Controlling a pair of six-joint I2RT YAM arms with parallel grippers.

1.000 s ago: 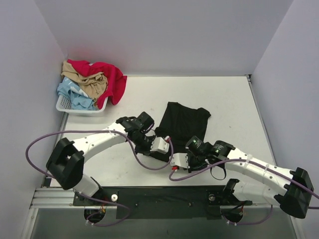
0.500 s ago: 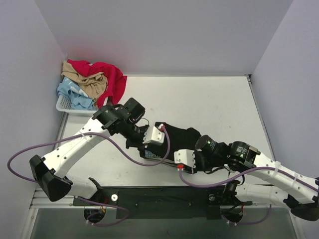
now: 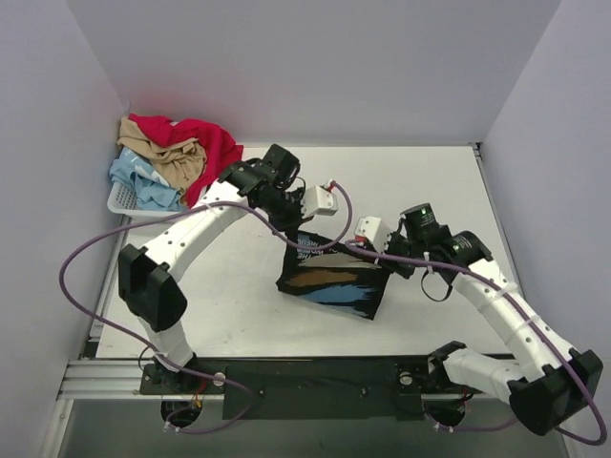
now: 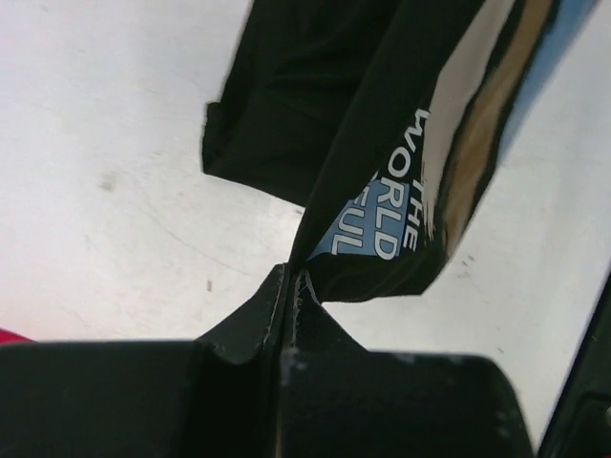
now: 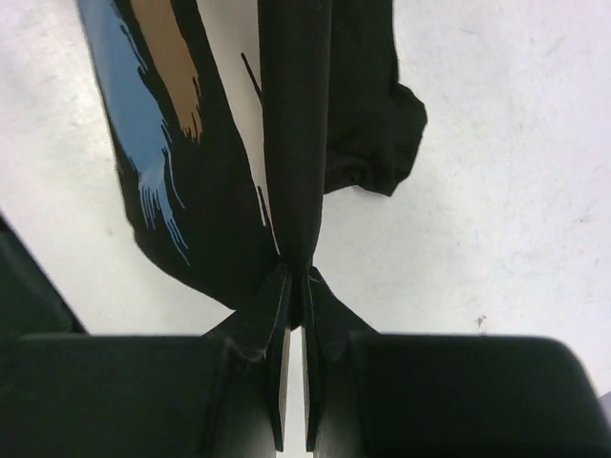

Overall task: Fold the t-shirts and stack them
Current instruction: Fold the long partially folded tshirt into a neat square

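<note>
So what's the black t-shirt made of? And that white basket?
The black t-shirt looks like soft matte cloth, maybe cotton: it droops and creases where it hangs. The basket looks like white plastic: a stiff lattice wall with holes.

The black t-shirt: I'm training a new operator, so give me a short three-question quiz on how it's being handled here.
1. True or false: the black t-shirt lies spread flat, touched by no gripper.
2. Which of the left gripper and the right gripper is shut on it? A: left only. B: right only. C: both.
3. Fill in: the red t-shirt drapes over the side of the white lattice ____.

Key:
1. False. It hangs pinched, with its printed side showing.
2. C.
3. basket.
</note>
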